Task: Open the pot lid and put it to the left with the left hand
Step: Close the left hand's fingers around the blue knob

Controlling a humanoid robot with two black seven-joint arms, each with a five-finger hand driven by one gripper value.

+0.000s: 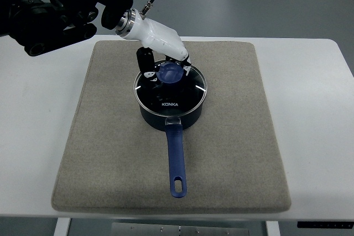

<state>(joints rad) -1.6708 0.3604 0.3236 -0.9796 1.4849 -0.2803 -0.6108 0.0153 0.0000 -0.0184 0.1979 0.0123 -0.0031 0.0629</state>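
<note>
A dark blue pot [169, 115] stands in the middle of the mat, its long blue handle [176, 156] pointing toward the near edge. A glass lid [170, 89] with a metal rim rests on the pot, and a blue knob [171, 73] sits at its centre. My left hand [166, 67], white-shelled with black fingers, reaches in from the upper left and hangs right over the knob. Its fingers [145, 62] curl around the knob from the far side. The lid still lies flat on the pot.
A grey-brown mat [110, 153] covers most of the white table [321, 136]. Bare mat lies left of the pot. My left arm's dark bulk [50, 9] fills the upper left corner.
</note>
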